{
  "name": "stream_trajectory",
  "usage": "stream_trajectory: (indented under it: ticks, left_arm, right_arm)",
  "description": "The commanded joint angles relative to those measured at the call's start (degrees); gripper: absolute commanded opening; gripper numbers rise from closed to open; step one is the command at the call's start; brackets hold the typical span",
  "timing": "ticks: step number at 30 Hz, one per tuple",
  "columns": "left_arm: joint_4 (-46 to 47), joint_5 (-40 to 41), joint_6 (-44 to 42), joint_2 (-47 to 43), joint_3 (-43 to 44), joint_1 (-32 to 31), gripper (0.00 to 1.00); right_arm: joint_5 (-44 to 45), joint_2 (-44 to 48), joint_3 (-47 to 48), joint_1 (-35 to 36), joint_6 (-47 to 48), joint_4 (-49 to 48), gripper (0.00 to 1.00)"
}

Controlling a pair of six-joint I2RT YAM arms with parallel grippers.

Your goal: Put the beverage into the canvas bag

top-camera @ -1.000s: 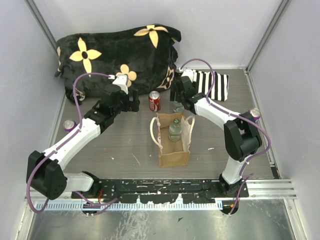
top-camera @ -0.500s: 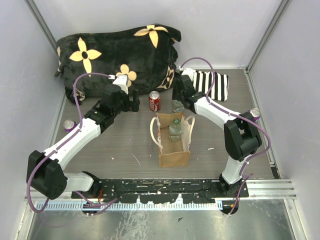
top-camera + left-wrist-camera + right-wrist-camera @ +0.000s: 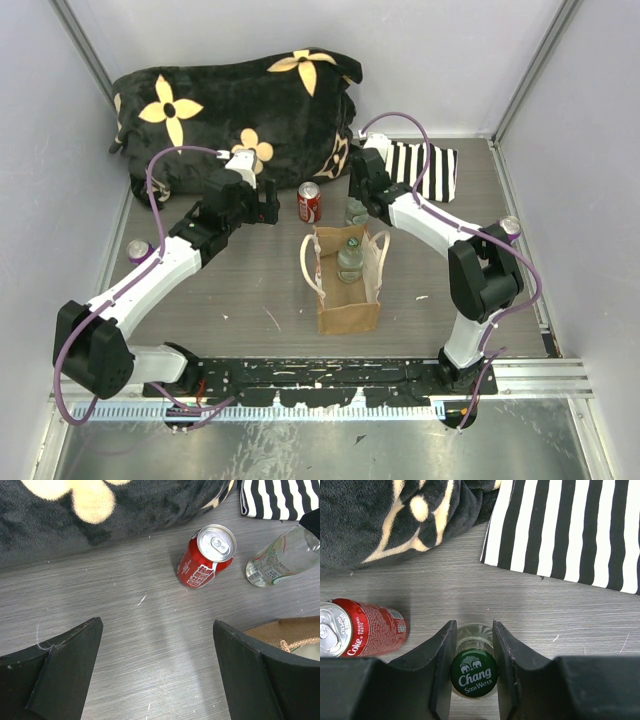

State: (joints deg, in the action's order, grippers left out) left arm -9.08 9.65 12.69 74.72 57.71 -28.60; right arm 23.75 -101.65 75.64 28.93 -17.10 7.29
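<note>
The beverage is a clear glass soda-water bottle [image 3: 474, 674] with a green cap. It stands upright on the table just behind the canvas bag [image 3: 348, 305]. My right gripper [image 3: 474, 630] is shut on its neck, one finger on each side of the cap. From above, this bottle [image 3: 356, 213] shows under the right gripper [image 3: 357, 200]. The tan bag stands open with a similar bottle [image 3: 350, 262] inside. My left gripper [image 3: 156, 670] hangs open over bare table, left of the bag [image 3: 292, 632]. A red cola can [image 3: 206, 556] stands ahead of it.
A black blanket with cream flowers [image 3: 235, 110] fills the back left. A black-and-white striped cloth [image 3: 428, 170] lies at the back right. The red can [image 3: 309, 202] stands a little left of the held bottle. The bag's cream handles [image 3: 308, 268] hang outward.
My right gripper's fingers have closed in on the bottle's neck. Neither arm has shifted noticeably, and the left gripper stays open.
</note>
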Motion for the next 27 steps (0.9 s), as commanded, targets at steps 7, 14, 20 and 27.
stream_trajectory:
  ticks: [7,14,20,27]
  left_arm:
    - [1.9,-0.2,0.7,-1.2,-1.9,0.3,0.99]
    - [1.8,0.2,0.7,-1.5,-2.3,0.3,0.98]
    - [1.8,0.0,0.7,-4.0,-3.2,0.4,0.99]
    - [1.6,0.0,0.2,-4.6,-3.5,0.5,0.99]
  right_arm:
    - [0.2,4.7,5.1,0.8,-1.9,1.1,0.01]
    - [2.3,8.7,7.2,1.6,-1.9,2.5,0.01]
    - [3.1,12.8,8.8,2.8,-1.5,4.1,0.01]
    - [2.8,17.4,11.0,5.7,-1.0,6.7,0.01]
